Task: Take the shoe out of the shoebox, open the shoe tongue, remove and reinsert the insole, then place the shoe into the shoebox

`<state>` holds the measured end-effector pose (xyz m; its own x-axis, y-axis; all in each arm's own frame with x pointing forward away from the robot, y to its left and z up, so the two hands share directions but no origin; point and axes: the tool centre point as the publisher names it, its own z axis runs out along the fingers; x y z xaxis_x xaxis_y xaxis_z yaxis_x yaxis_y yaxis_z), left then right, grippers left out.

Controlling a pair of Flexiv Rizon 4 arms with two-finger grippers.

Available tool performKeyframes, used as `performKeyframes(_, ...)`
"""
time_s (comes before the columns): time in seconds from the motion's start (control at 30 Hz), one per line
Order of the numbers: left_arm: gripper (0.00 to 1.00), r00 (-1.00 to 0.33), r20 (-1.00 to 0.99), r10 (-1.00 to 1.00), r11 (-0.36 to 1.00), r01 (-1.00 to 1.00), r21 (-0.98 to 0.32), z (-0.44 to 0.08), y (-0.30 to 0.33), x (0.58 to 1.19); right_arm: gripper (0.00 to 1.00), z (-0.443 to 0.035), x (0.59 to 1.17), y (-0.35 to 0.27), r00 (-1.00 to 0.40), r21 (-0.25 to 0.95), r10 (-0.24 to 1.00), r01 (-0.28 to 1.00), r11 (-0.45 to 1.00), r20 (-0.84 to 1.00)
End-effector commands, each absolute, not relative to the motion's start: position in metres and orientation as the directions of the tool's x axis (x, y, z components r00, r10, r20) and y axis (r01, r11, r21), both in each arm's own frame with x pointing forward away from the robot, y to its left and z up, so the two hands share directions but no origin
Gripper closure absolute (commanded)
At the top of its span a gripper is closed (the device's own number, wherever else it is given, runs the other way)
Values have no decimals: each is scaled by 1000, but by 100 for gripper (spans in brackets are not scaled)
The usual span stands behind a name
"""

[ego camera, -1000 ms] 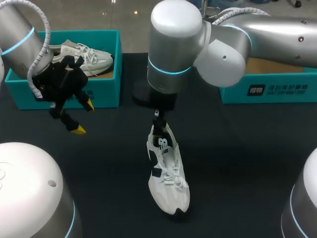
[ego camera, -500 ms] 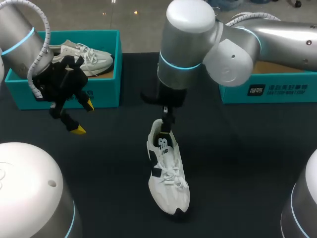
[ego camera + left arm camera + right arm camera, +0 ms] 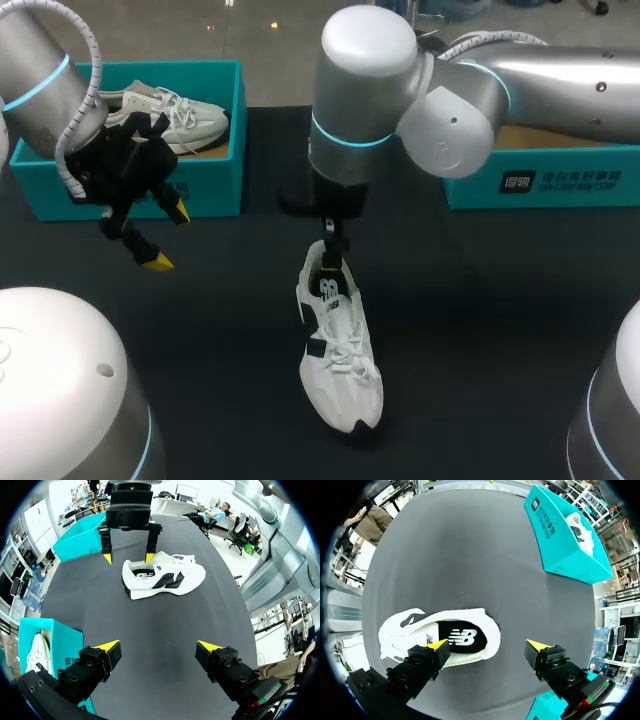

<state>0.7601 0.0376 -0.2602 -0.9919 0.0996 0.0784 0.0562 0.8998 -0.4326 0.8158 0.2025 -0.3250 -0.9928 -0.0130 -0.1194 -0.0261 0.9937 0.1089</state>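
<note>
**Clerk:** Entry one: what is hidden or cut off?

**Checker:** Right jaws: in the head view they are almost wholly covered by the wrist of the right arm; one dark finger shows below it. The shoe has its heel collar partly behind that finger. The shoebox is cut across by the left arm. A second shoe lies inside it, seen in part. Whether any fingertip touches the shoe on the table cannot be told.

**Clerk:** Entry two: the shoe against the jaws?

**Checker:** Shoe: white with dark side markings, upright on its sole on the table and outside the boxes. Its heel points to the far edge and its toe toward the robot. Right jaws: spread wide, holding nothing, directly over the heel. In the left wrist view one yellow fingertip is at the heel collar and the other is over bare table just behind the heel. In the right wrist view the dark insole shows in the opening, and the back of the heel lies between the two tips. Left jaws: spread wide and empty, hanging in front of the shoebox, well apart from the shoe.

**Clerk:** Entry three: the surface?

**Checker:** Table: dark and matte. The teal shoebox is at the far left. A second teal box is at the far right, partly behind the right arm.
</note>
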Motion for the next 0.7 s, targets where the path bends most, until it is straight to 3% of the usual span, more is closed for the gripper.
performKeyframes(0.03,0,-992,79,99,901,56,-431,-260,38,760,0,-336,823,209,-995,100,-24,-34,994,-101)
performKeyframes(0.63,0,-992,79,99,901,56,-431,-260,38,760,2,-361,825,207,-997,79,-49,-54,995,-55)
performKeyframes(0.67,0,-992,79,99,901,56,-431,-260,38,760,43,-361,825,207,-997,77,-50,-54,996,-55)
performKeyframes(0.7,0,-992,79,99,901,56,-431,-260,38,760,56,-362,825,207,-997,76,-50,-54,996,-54)
